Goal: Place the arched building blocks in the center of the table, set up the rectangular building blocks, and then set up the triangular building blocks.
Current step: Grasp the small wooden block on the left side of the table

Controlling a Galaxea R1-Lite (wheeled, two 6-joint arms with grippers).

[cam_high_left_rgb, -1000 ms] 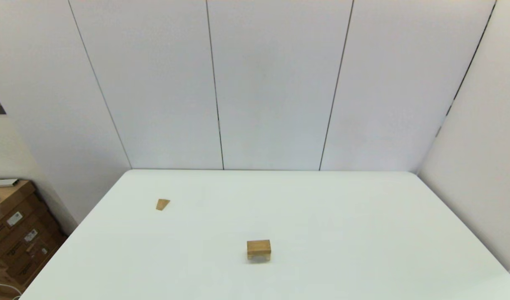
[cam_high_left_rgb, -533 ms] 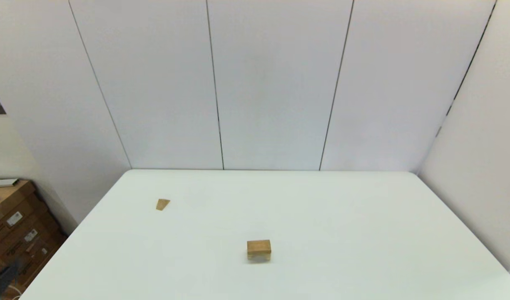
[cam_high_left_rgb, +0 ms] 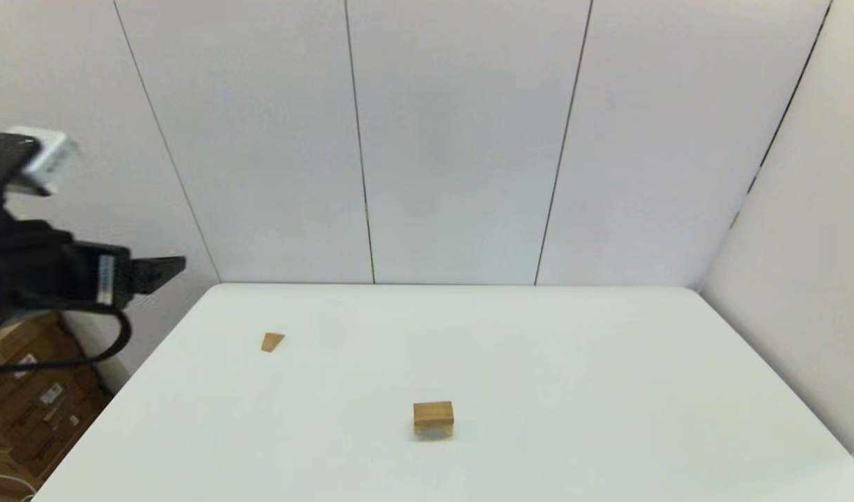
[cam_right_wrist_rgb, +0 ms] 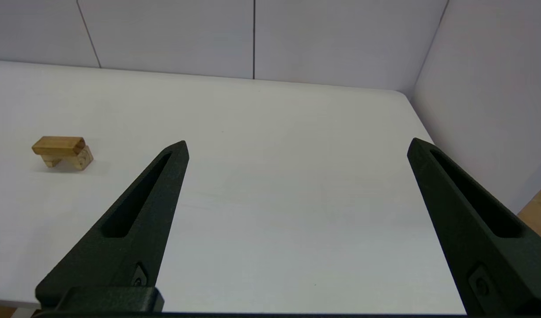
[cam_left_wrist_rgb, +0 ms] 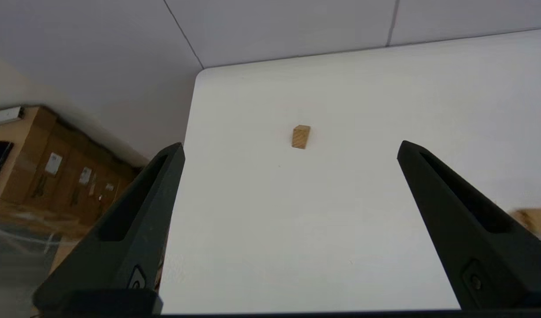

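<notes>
Left gripper [cam_left_wrist_rgb: 290, 148] raised off the table's [cam_high_left_rgb: 608, 390] left edge, fingers spread wide, by labelled cardboard boxes [cam_high_left_rgb: 36, 404], writing unreadable. Triangular block [cam_high_left_rgb: 272, 341] far-left; rectangular slab [cam_right_wrist_rgb: 58, 145] lies atop arched block [cam_right_wrist_rgb: 78, 159] at centre; right gripper [cam_right_wrist_rgb: 296, 145] splayed apart

The left gripper [cam_high_left_rgb: 163, 267] hangs off the white table's [cam_high_left_rgb: 608, 390] left edge, the triangular block [cam_high_left_rgb: 272, 341] lying beyond the central stack [cam_high_left_rgb: 433, 417] (slab atop arch)
</notes>
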